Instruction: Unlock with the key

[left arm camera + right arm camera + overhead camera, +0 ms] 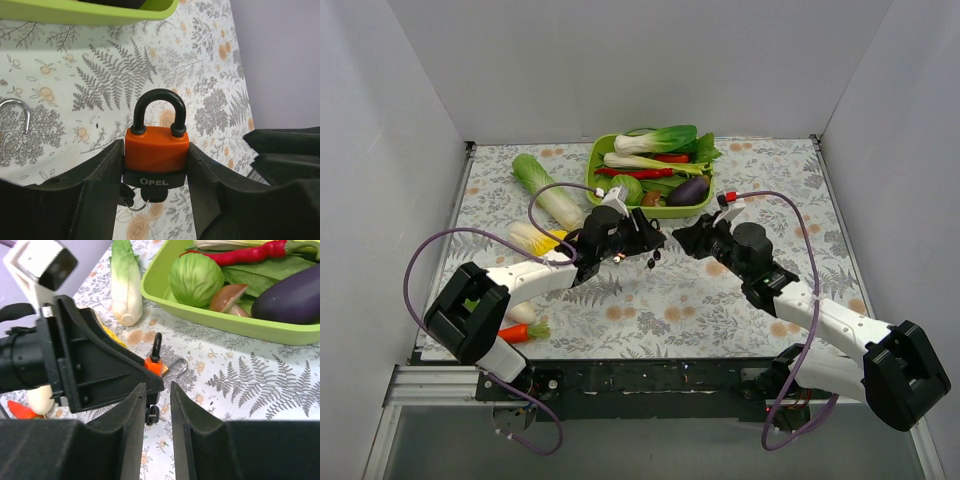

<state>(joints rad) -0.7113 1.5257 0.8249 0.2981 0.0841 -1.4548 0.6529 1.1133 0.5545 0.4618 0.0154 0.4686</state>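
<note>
- Key [155, 194] hangs under the orange padlock [156, 150]. Its black head pokes out below the dark base, with a small ring [139, 205] dangling. From where I stand it looks seated in the keyhole, though the blade itself is hidden.
- Left gripper [156, 162] pinches the padlock by its sides, shackle up and closed, and seems to hold it clear of the flowered table [125, 75].
- Right gripper [157, 390] faces it from just beside, fingers a narrow slit apart with nothing between them. The key head shows beyond the tips, low in the gap.
- To do this step well, I reckon the right fingers should come lower, so the pads close flat on the black head and not on the loose ring.
- The turn should follow the blade's own line; a crooked twist could bend the thin metal or pull the key out.
- The left grip must hold firm against that twist, or the smooth body may spin between the pads.
- A spare silver shackle [20, 112] lies on the table nearby and is best left alone.
</note>
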